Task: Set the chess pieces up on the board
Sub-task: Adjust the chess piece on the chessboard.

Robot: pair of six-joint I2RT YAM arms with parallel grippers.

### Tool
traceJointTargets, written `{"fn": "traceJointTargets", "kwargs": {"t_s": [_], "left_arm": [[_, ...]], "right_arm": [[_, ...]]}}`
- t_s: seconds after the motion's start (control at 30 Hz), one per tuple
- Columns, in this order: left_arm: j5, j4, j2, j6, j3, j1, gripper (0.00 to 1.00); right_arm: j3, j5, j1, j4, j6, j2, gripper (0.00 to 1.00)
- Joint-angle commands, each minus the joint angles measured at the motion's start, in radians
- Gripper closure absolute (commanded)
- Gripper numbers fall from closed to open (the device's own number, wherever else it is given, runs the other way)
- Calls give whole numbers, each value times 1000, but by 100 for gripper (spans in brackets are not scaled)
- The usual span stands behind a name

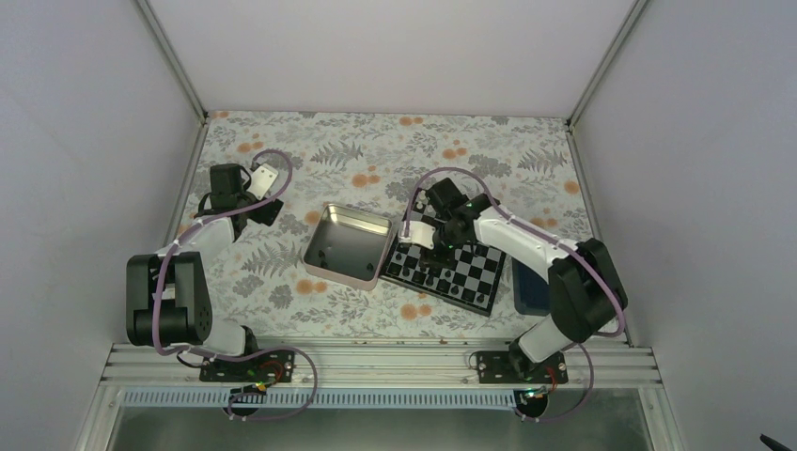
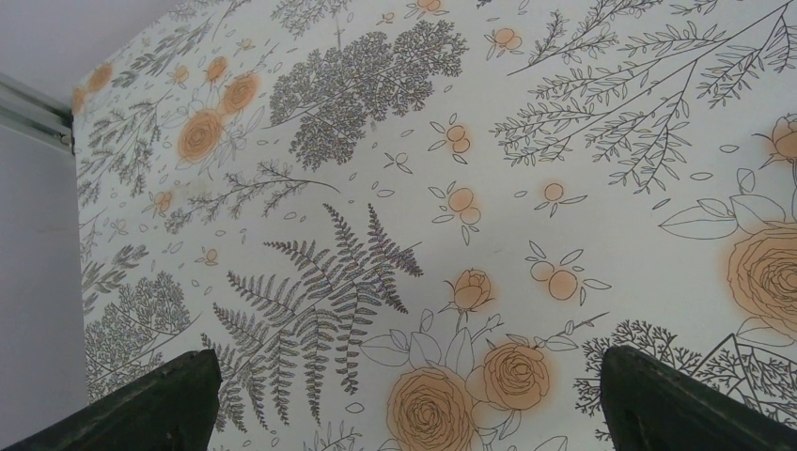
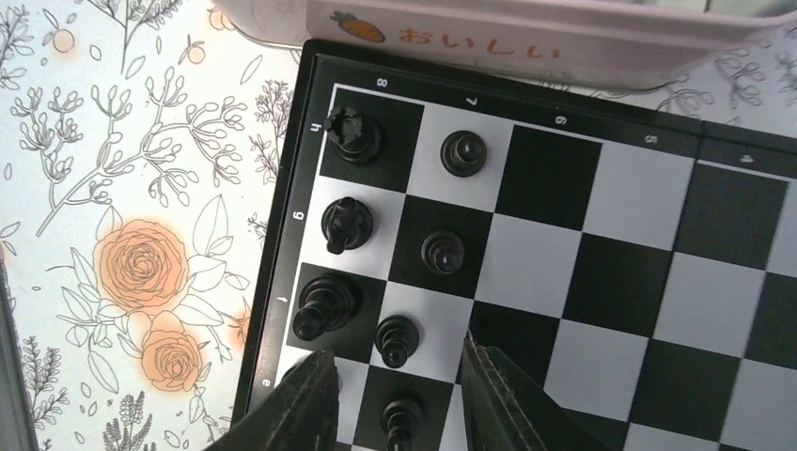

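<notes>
The checkered board (image 1: 470,277) lies right of centre; in the right wrist view its dark rim (image 3: 282,216) runs down the left. Several tiny black chess pieces stand on its two edge files: a rook (image 3: 351,133), a knight (image 3: 344,224), a bishop (image 3: 322,304) and pawns (image 3: 464,152) (image 3: 442,252) (image 3: 397,338). My right gripper (image 3: 395,368) hovers low over the board's near half, jaws open, with a pawn (image 3: 402,419) between the fingers, not gripped. My left gripper (image 2: 404,376) is open and empty over the flowered cloth at the far left (image 1: 254,193).
A silver square metal tin (image 1: 346,246) stands left of the board, touching its edge; its wall with orange lettering (image 3: 489,33) is just beyond the rook's row. A dark blue tray (image 1: 528,287) lies right of the board, under the right arm. Flowered cloth covers the table.
</notes>
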Motion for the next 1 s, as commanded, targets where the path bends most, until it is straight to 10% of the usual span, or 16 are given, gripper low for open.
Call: {"fn": "traceJointTargets", "kwargs": {"t_s": [0.0,0.97], "left_arm": [[15,19,-20,12,5,6,0],[26,31,-19,14,-7,5,0]], "right_arm": [[27,33,8,-2,12,22,63],[50,59,15,10,-11,109,61]]}}
